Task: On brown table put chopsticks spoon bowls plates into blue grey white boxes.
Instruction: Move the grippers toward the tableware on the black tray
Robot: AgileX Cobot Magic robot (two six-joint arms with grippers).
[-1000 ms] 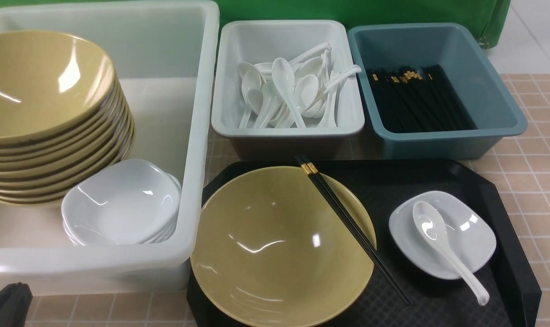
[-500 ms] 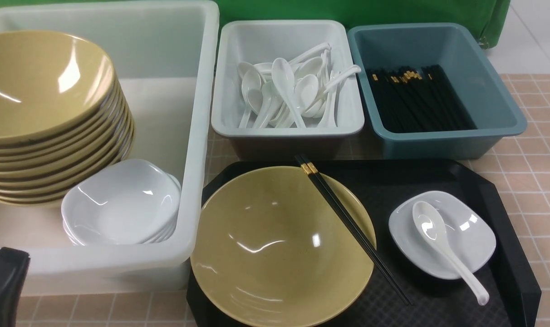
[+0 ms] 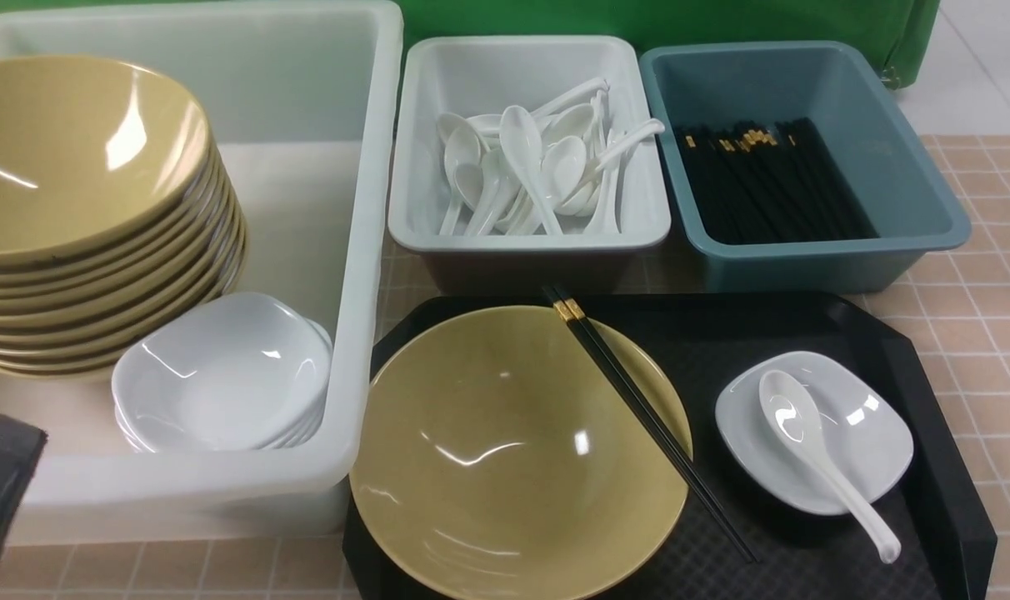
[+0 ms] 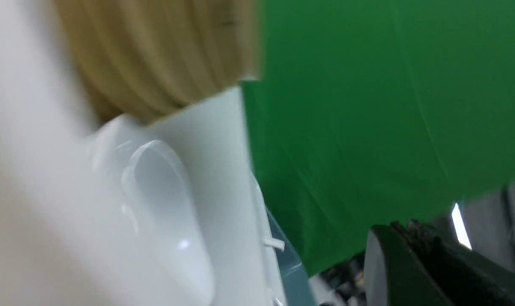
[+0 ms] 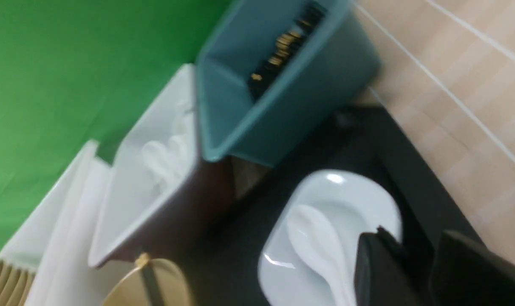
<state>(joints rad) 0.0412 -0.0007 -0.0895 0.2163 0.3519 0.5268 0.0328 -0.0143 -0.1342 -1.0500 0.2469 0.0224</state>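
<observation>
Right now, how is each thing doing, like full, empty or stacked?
Big white box: holds stacked bowls and dishes
Small white box: full of jumbled spoons
Blue-grey box: holds black chopsticks
Tan bowl on the tray: upright, nothing inside, chopsticks across its rim
Small white dish on the tray: upright, spoon resting on it
Left claw: shut

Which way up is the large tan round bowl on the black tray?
Upright: the large tan round bowl shows its glossy hollow inside and full rim, with black chopsticks lying across its edge.
</observation>
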